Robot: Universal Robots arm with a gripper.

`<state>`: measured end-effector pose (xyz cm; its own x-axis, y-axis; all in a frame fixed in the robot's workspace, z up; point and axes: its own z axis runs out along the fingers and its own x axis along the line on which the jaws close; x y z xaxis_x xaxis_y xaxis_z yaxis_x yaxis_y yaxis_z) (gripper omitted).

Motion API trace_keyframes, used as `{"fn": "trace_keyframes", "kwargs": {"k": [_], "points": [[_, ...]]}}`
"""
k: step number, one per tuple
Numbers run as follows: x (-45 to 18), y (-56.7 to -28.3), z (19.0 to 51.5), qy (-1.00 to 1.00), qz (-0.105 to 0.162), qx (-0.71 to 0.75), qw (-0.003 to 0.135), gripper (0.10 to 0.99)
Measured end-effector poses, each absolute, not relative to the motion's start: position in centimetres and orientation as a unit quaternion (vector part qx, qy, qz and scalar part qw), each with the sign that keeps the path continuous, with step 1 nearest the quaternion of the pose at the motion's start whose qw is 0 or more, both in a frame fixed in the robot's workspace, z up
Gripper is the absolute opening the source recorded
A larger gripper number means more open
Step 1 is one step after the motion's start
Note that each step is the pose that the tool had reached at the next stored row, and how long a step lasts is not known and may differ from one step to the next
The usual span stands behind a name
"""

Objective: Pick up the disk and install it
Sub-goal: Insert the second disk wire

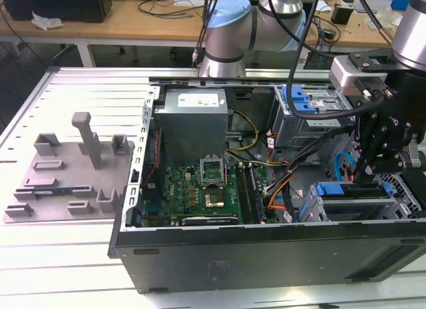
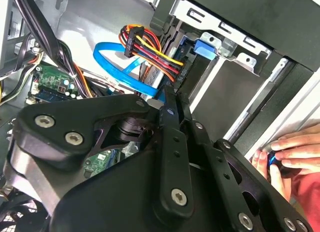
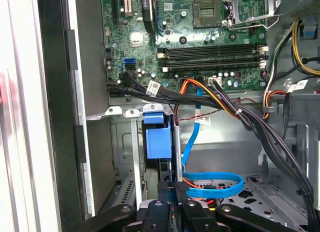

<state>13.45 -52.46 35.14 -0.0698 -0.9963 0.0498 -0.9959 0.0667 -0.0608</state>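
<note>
The gripper [image 1: 368, 164] hangs inside the open computer case [image 1: 200, 252], at the exterior view's right, above the drive cage [image 1: 399, 202]; its fingertips are nearly together among dark linkages and cables, but whether they are clamped on anything cannot be told. In both wrist views the black finger links [image 2: 172, 157] crowd the foreground and hide much of what lies under them. The disk [image 1: 349, 189] sits on edge in the drive cage, just below the gripper; little more than its bright blue carrier frame and a sliver of grey body shows, its label out of sight. In the first wrist view the blue frame's end [image 3: 157, 139] stands between metal cage rails, the drive behind it in shadow. A looped blue data cable [image 3: 215, 184] and a bundle of red, yellow and black wires [image 2: 150, 49] lie close by; the green motherboard [image 1: 200, 189] lies deeper in the case. A person's hand [image 2: 287, 154], cut off at the frame edge, rests outside the case wall in the second wrist view.
</note>
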Motion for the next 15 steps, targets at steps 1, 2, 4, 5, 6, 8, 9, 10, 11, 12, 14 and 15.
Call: {"fn": "trace_keyframes", "kwargs": {"k": [1,2,4,5,6,8,9,10,11,12,14,15], "points": [[13.47,-52.46,35.13,0.730,-0.039,-0.682,0.003,0.161],[13.49,-52.46,35.12,0.730,-0.039,-0.682,0.003,0.161],[13.49,-52.46,35.09,0.730,-0.039,-0.682,0.003,0.161],[13.50,-52.46,35.07,0.730,-0.039,-0.682,0.003,0.161],[13.50,-52.46,35.03,0.730,-0.039,-0.682,0.003,0.161],[13.50,-52.46,34.96,0.730,-0.039,-0.682,0.003,0.161],[13.50,-52.46,34.94,0.730,-0.039,-0.682,0.003,0.161],[13.50,-52.46,34.92,0.730,-0.039,-0.682,0.003,0.161],[13.50,-52.46,34.88,0.730,-0.039,-0.682,0.003,0.161],[13.50,-52.46,34.85,0.730,-0.039,-0.682,0.003,0.161],[13.50,-52.46,34.80,0.730,-0.039,-0.682,0.003,0.161],[13.50,-52.46,34.78,0.730,-0.039,-0.682,0.003,0.161]]}}
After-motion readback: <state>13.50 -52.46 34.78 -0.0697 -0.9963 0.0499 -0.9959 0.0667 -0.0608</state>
